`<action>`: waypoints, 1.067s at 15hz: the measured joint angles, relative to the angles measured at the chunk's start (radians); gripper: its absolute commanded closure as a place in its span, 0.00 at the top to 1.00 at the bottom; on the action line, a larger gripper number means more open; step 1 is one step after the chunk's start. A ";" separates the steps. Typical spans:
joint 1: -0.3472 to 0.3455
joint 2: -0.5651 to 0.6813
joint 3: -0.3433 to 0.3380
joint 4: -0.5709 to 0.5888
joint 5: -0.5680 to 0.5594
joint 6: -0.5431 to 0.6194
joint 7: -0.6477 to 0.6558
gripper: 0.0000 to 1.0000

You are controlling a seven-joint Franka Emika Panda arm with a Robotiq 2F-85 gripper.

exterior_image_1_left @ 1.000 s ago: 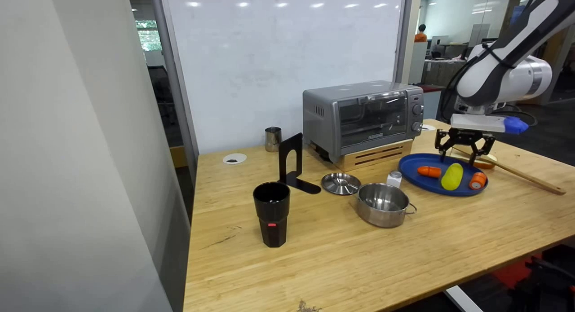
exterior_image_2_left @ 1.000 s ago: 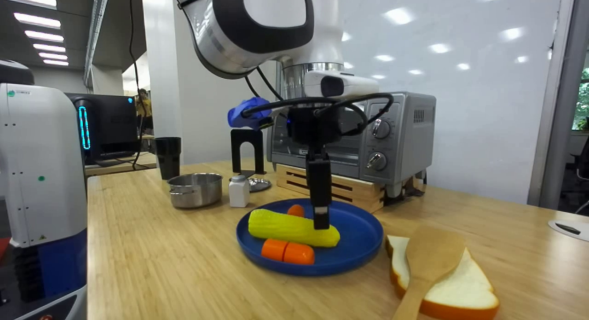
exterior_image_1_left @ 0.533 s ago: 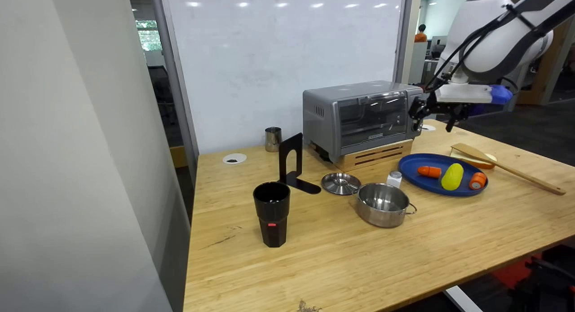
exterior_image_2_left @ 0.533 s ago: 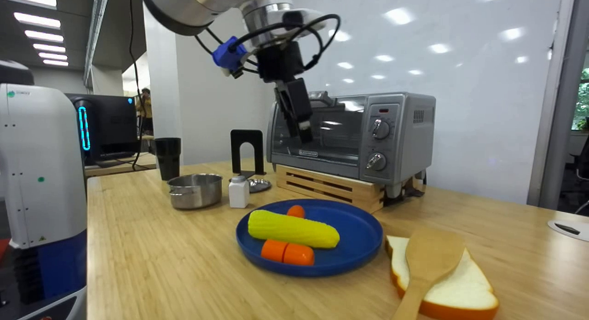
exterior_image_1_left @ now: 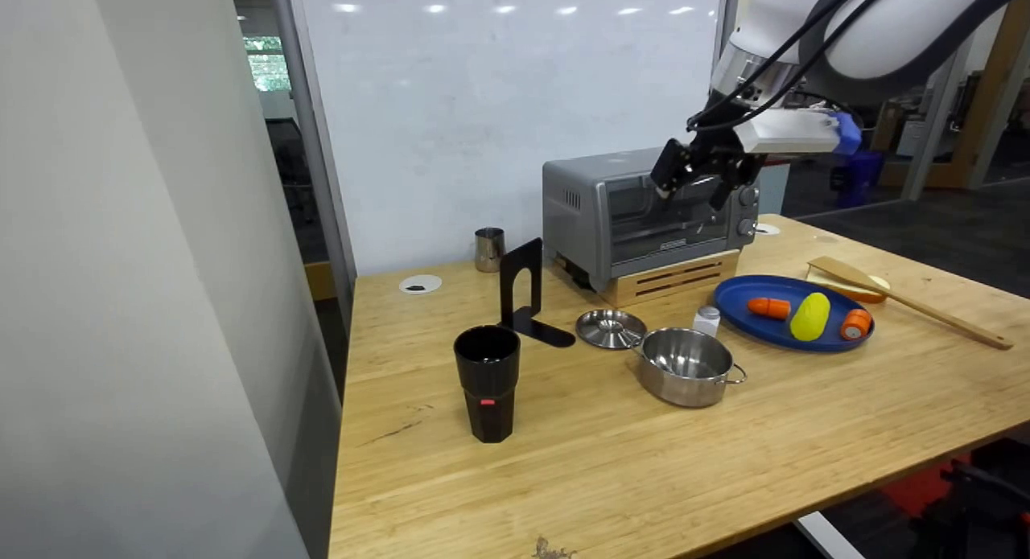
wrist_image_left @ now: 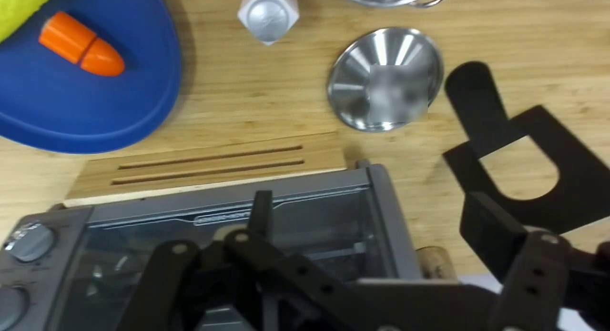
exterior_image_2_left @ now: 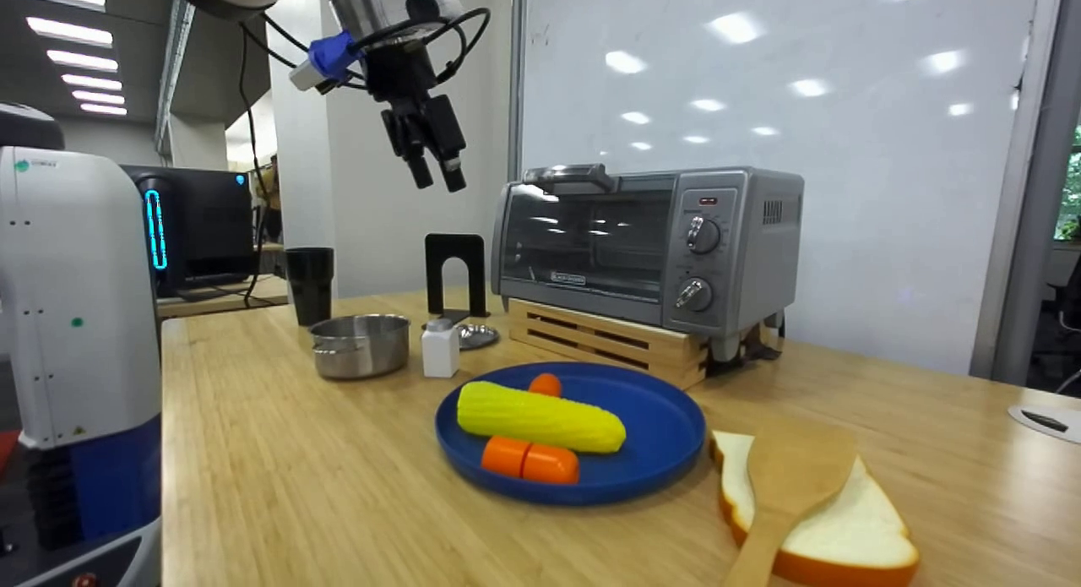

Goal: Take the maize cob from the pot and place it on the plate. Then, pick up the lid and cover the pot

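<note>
Yellow maize cob lies on the blue plate, between two orange pieces, nothing gripping it. Change over the last second: end effector was low over the plate; now it is raised, tilted, well apart from the plate and nearer the lid, seen against the toaster oven in an exterior view. Jaws spread wide, nothing between them. Cob shows no shift. Reading: release done, so the transfer half of the task is judged complete and the covering half looks to be starting. Pot stands upright and uncovered on the worktop, bare steel visible inside. Lid lies flat near it, the two apart in the wrist view, with the foot of the black bookend just beside. Lid's knob is blurred in the wrist view; exact position not readable there. Next move, probably: centre over the lid, straighten up, come down on the knob. Possible trouble: the bookend and the white shaker sit near that path.
</note>
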 measured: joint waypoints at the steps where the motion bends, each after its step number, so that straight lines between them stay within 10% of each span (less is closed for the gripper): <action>1: 0.014 0.012 0.016 0.008 0.016 -0.001 -0.041 1.00; 16: 0.045 0.121 0.047 0.068 0.030 -0.007 -0.218 1.00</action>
